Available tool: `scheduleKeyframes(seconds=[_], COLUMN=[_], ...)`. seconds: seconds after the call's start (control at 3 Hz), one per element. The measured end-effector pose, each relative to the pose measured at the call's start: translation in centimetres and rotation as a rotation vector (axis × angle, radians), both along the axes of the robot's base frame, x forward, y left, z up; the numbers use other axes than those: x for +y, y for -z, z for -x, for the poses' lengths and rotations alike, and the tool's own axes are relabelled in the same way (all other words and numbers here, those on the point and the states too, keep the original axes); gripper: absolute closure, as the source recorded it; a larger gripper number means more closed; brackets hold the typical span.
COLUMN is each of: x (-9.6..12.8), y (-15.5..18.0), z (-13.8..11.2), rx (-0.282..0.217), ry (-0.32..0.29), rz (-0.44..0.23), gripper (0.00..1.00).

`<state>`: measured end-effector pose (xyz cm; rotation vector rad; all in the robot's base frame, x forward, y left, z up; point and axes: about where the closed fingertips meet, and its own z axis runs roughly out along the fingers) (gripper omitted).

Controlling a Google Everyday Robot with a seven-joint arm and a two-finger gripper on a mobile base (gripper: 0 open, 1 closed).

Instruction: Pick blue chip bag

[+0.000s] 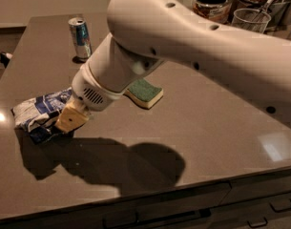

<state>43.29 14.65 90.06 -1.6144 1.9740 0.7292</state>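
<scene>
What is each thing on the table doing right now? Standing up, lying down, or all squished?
blue chip bag: held crumpled in the gripper just above the table, near its left edge.
gripper: down low at the bag's right end.
blue-and-silver can: standing upright, far left.
sponge: lying flat, green side up, partly hidden by the arm.
jar: upright, black lid on.
clear glass: upright, back right.

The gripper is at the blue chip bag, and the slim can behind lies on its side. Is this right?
No: the camera view shows the slim can standing upright. The gripper is indeed at the blue chip bag.
</scene>
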Motion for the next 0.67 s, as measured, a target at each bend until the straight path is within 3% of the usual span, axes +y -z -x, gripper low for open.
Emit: scheduleKeyframes(seconds=[0.67], x=[-3.3], y=[-5.0], z=[-1.3], rx=[-0.015], ry=[0.012], rz=[-0.107], gripper=[1.0])
